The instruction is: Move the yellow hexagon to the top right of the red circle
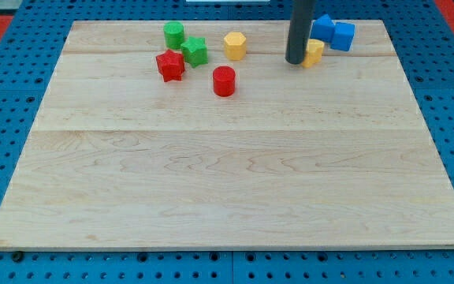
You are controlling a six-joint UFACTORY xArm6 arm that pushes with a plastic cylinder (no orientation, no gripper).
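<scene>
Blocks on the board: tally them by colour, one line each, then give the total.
Green: 2, a round block and a star-like one
Red: 2, a star and a circle
Yellow: 2, a hexagon and a block partly hidden behind my tip
Blue: 2, and, touching
Total: 8

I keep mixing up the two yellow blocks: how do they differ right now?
The yellow hexagon stands fully in view, clear of my tip; the other yellow block is partly hidden behind the rod, right beside my tip. The hexagon sits just up and right of the red circle; the other lies by the blue blocks. Both share the colour and lie near the view's top.
</scene>
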